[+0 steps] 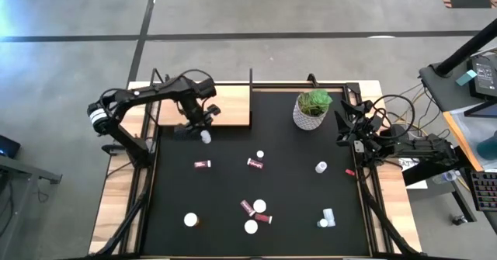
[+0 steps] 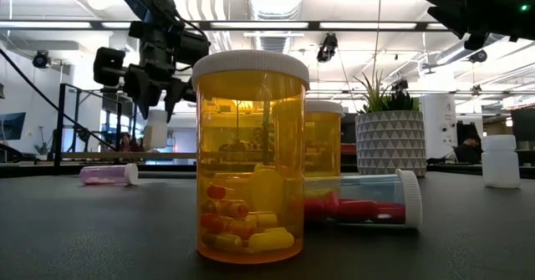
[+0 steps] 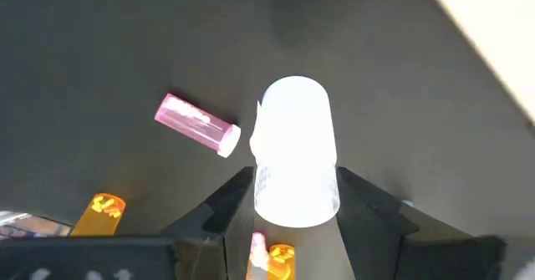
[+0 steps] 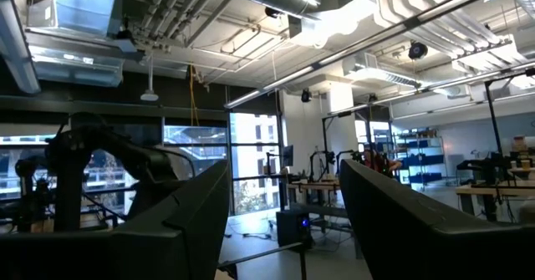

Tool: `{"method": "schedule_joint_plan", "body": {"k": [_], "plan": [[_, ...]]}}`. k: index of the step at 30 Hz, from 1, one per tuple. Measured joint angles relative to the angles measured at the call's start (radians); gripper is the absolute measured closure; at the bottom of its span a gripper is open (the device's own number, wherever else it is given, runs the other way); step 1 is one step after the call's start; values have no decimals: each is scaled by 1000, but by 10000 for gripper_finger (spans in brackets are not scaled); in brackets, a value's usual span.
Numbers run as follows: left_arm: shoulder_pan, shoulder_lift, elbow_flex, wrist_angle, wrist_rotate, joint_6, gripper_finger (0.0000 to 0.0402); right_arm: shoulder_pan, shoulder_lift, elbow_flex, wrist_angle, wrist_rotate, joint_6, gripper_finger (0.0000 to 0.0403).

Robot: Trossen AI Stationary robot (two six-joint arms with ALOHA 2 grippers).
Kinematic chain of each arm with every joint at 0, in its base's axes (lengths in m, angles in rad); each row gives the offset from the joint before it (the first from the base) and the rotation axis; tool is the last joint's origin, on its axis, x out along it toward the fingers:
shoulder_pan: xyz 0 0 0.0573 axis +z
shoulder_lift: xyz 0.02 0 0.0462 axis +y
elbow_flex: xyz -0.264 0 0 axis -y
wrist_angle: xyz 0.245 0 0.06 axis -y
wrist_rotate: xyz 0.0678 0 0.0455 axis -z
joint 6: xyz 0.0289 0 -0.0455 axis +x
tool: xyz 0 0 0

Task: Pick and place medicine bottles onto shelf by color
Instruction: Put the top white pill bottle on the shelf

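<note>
My left gripper (image 1: 196, 125) is shut on a white bottle (image 3: 294, 146) just off the near edge of the pale wooden shelf (image 1: 230, 105). The bottle also shows in the high view (image 1: 206, 136) and the low view (image 2: 157, 129). Other bottles are spread over the black mat: maroon ones lying down (image 1: 203, 164) (image 1: 255, 164), a white one standing (image 1: 321, 167), a cluster near the front (image 1: 256, 212), an amber one (image 1: 191, 220) and clear ones lying down (image 1: 328, 217). My right gripper (image 1: 347, 128) is open and empty at the mat's right edge. My left gripper pinches the white bottle between its two fingers (image 3: 224, 203), on the sides of its upper end (image 3: 297, 201), nearest the wrist. The fingers come from above, slanting down. The bottle hangs upright below them (image 2: 157, 129); I cannot tell whether its lower end touches the mat.
A white pot with a green plant (image 1: 312, 109) stands at the far right of the mat. In the low view an amber bottle (image 2: 251, 155) stands close up front, with a clear one (image 2: 359, 205) lying behind it. A small red thing (image 1: 349, 171) lies near the right edge.
</note>
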Motion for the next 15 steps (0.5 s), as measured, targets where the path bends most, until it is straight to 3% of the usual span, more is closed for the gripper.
{"method": "schedule_joint_plan", "body": {"k": [6, 15], "plan": [[83, -1, 60, -79, -79, 18, 273, 0, 0, 0, 0, 0, 0, 188], [233, -1, 85, -92, -160, 234, 272, 0, 0, 0, 0, 0, 0, 188]]}}
